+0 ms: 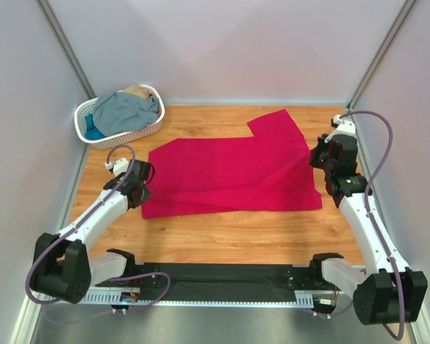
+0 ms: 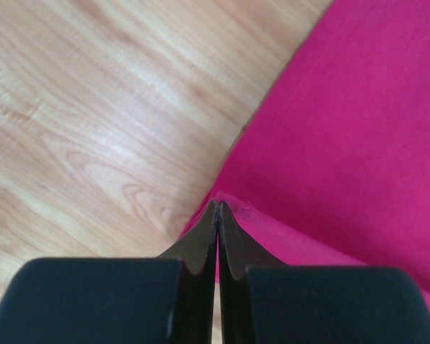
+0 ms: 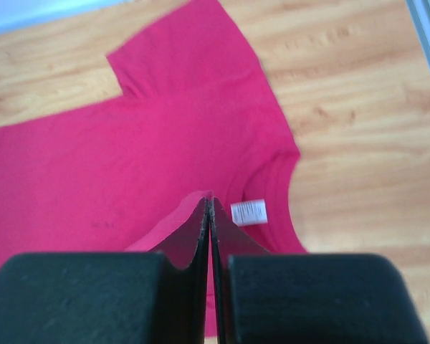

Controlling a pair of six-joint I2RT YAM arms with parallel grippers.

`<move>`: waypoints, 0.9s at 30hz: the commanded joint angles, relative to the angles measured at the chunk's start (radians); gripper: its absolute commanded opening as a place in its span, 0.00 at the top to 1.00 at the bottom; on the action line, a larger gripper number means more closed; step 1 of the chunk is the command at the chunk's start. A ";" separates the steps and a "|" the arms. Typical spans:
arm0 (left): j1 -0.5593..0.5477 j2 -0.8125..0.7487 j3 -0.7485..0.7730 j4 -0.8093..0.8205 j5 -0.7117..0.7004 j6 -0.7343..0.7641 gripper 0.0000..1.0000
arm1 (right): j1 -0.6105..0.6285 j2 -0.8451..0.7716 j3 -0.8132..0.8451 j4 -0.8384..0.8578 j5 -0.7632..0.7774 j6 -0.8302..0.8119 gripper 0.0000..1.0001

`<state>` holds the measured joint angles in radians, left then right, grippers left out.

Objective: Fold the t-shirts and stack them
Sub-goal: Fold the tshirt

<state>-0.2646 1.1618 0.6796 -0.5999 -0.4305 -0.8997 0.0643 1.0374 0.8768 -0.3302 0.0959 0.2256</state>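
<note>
Left gripper (image 2: 216, 209): black fingers pressed together with no gap, their tips pinching the edge of the large, plain crimson-pink cloth t-shirt (image 1: 229, 172) at its left end, where the cloth lifts slightly to meet them.
Right gripper (image 3: 209, 199): black fingers closed the same way, nipping a raised fold of the crimson-pink cloth t-shirt just beside the neckline.
Small white neck label (image 3: 249, 212): inside the collar, just to the right of those fingertips.
Shirt position: spread mostly flat across the middle of the light wooden table (image 1: 229, 240), lengthwise between the two arms, collar toward the right arm, one short sleeve (image 1: 276, 123) pointing to the far edge.
White plastic lattice basket (image 1: 84, 115): far left corner of the table, apart from the spread shirt.
Basket contents: a crumpled grey-blue t-shirt (image 1: 125, 111) on top, a bright blue t-shirt (image 1: 93, 131) showing at its near-left side, a tan t-shirt (image 1: 136, 91) at the back.
Black mounting strip (image 1: 222, 276): along the near edge, between the arm bases.
</note>
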 commanded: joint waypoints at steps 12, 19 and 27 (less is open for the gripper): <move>0.008 0.260 0.175 0.052 -0.100 0.021 1.00 | 0.002 0.263 0.020 0.321 -0.082 -0.138 1.00; 0.008 0.344 0.265 0.049 -0.119 0.051 1.00 | 0.002 0.424 0.128 0.264 0.007 -0.169 0.99; 0.008 0.447 0.423 -0.215 -0.212 -0.012 0.29 | -0.006 0.492 0.366 -0.177 0.142 0.061 0.51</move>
<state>-0.2611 1.6230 1.0519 -0.6937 -0.5735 -0.8986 0.0643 1.5421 1.1450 -0.2798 0.1402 0.1467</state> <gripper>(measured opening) 0.649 0.459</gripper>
